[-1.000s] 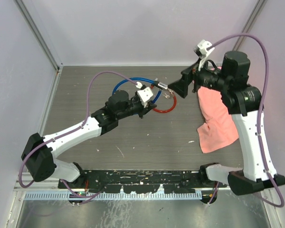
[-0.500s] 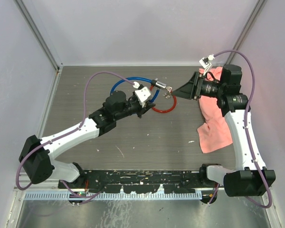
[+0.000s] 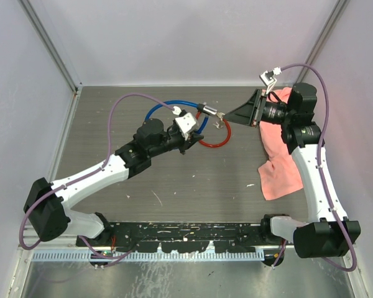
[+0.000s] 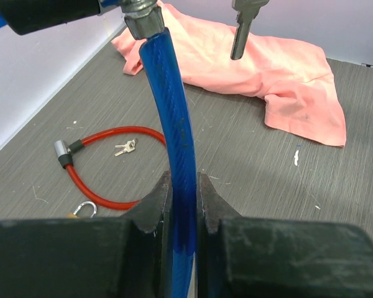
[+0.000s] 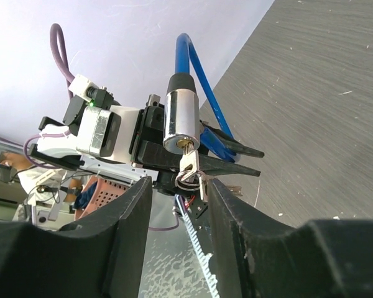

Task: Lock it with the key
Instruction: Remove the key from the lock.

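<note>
The left gripper (image 4: 185, 192) is pinching the blue cable (image 4: 174, 118) below its metal collar, holding the lock cylinder (image 5: 181, 115) aloft over the table (image 4: 248, 167). The key (image 5: 189, 166) is sitting in the cylinder's face — insertion done, in my judgement; the turn is outstanding. The right gripper (image 5: 179, 186) is straddling the key's bow, jaws apart with a gap on both sides (no contact evident).

The right wrist view is showing the key seated. The left wrist view is showing the grip on the cable — plus a red cable lock (image 4: 105, 136) and a pink cloth (image 4: 267, 74) lying on the table beyond.
</note>
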Robot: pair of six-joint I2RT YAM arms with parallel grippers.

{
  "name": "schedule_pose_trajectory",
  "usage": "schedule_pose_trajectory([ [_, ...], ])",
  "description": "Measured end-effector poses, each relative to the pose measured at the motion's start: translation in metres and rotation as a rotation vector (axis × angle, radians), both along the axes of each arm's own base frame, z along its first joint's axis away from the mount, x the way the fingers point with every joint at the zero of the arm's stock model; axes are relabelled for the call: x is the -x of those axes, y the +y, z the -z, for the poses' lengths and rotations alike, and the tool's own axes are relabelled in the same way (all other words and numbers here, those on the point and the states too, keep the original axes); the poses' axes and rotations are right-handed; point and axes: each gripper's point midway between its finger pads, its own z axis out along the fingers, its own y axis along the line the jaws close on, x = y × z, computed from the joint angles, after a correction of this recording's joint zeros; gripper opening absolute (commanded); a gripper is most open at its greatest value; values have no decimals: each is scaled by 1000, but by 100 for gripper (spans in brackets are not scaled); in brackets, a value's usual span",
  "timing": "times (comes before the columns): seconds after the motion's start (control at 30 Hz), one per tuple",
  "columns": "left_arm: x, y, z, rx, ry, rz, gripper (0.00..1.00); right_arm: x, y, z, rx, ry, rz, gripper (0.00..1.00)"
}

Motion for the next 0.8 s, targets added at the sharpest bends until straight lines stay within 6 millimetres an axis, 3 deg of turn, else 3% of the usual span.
schedule_pose_trajectory([
  [0.37, 1, -1, 0, 5, 5, 7, 0, 3, 6, 1, -4, 14, -15, 31],
  [0.67, 4, -3, -1, 6, 4, 15, 0, -5, 8, 10, 2, 51, -2, 29],
  [0.8, 4, -3, -1, 5, 4, 14, 0, -7, 9, 12, 3, 64, -1, 21],
])
